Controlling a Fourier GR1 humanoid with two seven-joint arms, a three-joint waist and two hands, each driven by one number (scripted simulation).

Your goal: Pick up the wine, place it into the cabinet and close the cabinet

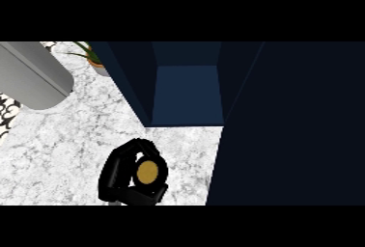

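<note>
My left hand point(125, 179) shows near the view's lower edge, left of centre, its black fingers curled round the wine bottle point(147, 172). Only the bottle's round gold top and some of its black body around it are visible from above; the rest is hidden by the hand. The dark blue cabinet point(187, 94) stands open just beyond and to the right of the hand, its inside looking bare. Its open door point(292, 125) fills the right side of the view. My right hand is nowhere to be seen.
The white marble counter point(64, 144) spreads left of and below the cabinet. A grey cylinder point(35, 75) lies at the far left. A potted plant point(92, 57) stands at the back beside the cabinet's left wall.
</note>
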